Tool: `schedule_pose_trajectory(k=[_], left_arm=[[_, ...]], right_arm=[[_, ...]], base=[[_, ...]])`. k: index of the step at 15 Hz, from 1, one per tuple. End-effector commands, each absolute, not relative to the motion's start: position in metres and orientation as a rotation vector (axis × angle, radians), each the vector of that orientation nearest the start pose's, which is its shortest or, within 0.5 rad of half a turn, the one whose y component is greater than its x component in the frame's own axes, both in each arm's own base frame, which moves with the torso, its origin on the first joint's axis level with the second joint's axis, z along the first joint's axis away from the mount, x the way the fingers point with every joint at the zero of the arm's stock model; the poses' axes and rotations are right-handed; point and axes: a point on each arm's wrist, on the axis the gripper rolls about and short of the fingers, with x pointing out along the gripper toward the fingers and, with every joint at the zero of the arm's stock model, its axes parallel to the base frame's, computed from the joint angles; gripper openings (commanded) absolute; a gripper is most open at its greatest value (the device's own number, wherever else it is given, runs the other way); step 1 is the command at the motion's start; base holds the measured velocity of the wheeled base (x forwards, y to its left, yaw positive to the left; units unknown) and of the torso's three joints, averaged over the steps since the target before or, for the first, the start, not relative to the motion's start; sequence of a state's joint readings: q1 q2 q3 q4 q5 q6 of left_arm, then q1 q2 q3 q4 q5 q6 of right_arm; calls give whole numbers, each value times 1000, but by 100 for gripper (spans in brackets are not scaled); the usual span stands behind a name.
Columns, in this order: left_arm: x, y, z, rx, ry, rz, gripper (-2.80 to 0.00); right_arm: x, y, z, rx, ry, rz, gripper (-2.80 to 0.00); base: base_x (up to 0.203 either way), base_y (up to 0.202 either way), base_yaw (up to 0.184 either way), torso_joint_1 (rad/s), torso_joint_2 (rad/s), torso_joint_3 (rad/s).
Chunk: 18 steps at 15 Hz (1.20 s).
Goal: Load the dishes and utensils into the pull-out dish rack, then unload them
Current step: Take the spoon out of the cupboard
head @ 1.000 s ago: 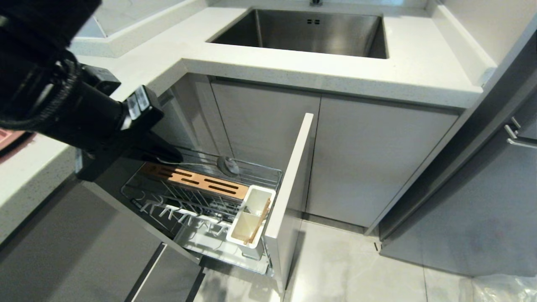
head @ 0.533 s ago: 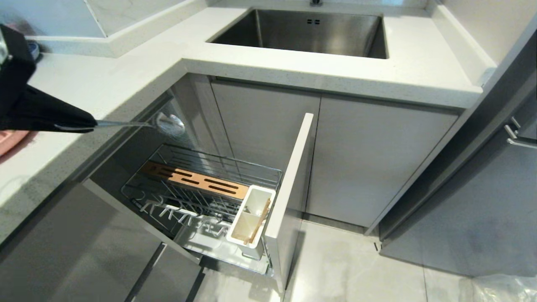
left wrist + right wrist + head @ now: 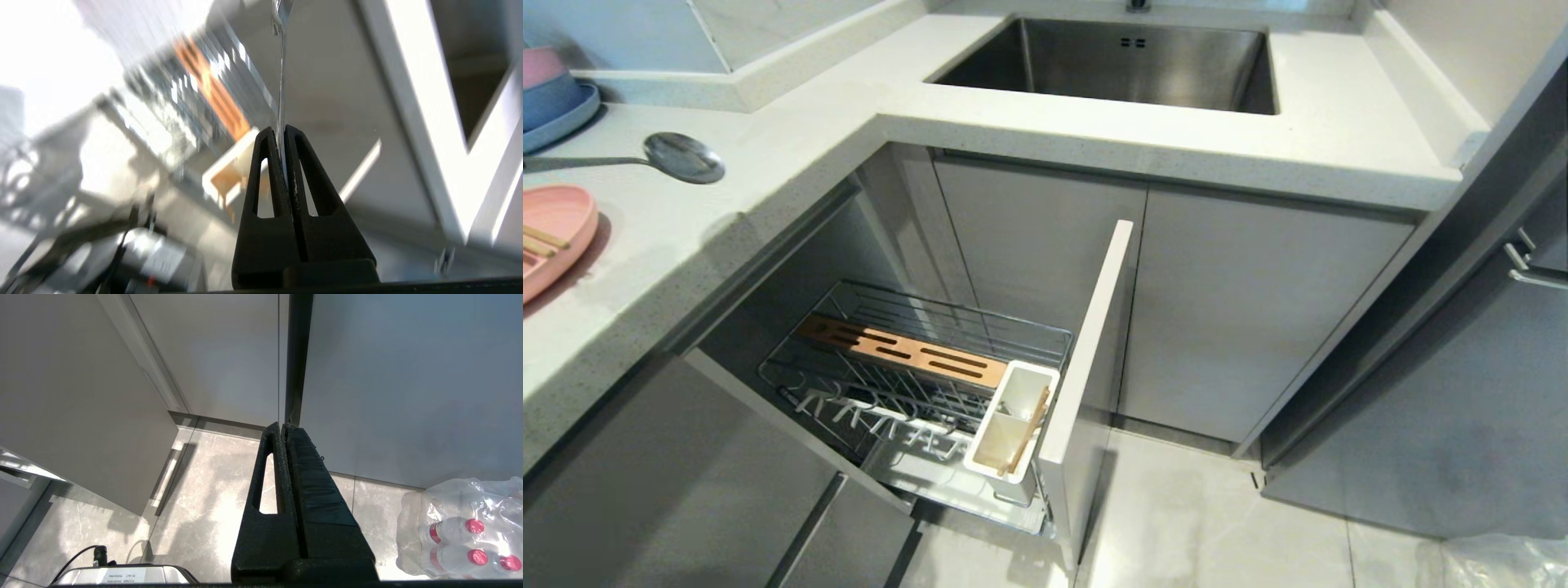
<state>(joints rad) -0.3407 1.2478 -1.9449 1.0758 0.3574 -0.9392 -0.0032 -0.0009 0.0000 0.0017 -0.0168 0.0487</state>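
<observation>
The silver spoon (image 3: 682,157) is level over the white countertop at the far left, and its handle runs out of the head view. My left gripper (image 3: 282,130) is shut on that handle (image 3: 281,81); only the left wrist view shows it. The pink plate (image 3: 556,229) lies at the left edge with a wooden chopstick (image 3: 539,241) on it. The pull-out dish rack (image 3: 1013,321) is drawn out below, with no dishes between its prongs. Another chopstick (image 3: 1025,437) leans in its white caddy (image 3: 1029,376). My right gripper (image 3: 282,426) is shut on nothing, parked low over the floor.
A blue plate (image 3: 560,122) with stacked blue and pink bowls (image 3: 543,77) sits at the back left. The steel sink (image 3: 1127,61) is set into the counter behind. The rack's grey front panel (image 3: 1086,343) stands out into the floor space. A pack of water bottles (image 3: 461,531) lies on the floor.
My left arm has carried the spoon up out of the rack and leftward over the counter. The arm has passed out of the head view; only the spoon shows.
</observation>
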Motion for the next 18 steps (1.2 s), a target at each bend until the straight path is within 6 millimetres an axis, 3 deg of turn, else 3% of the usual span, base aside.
schedule_pose_trajectory(k=[1, 6, 14, 18], left_arm=[[78, -13, 421, -824, 251, 240, -280], [91, 7, 432, -848, 44, 429, -280], [152, 28, 425, -884, -36, 642, -280], [169, 31, 422, -911, -79, 665, -280]], right_arm=[[-23, 0, 75, 49, 3, -20, -280], [-23, 0, 75, 49, 3, -20, -280], [-23, 0, 75, 49, 3, -20, -280], [-23, 0, 75, 49, 3, -20, -280]], base=[[0, 0, 0, 0, 0, 0], [0, 0, 0, 0, 0, 0], [0, 0, 0, 0, 0, 0], [0, 0, 0, 0, 0, 0]])
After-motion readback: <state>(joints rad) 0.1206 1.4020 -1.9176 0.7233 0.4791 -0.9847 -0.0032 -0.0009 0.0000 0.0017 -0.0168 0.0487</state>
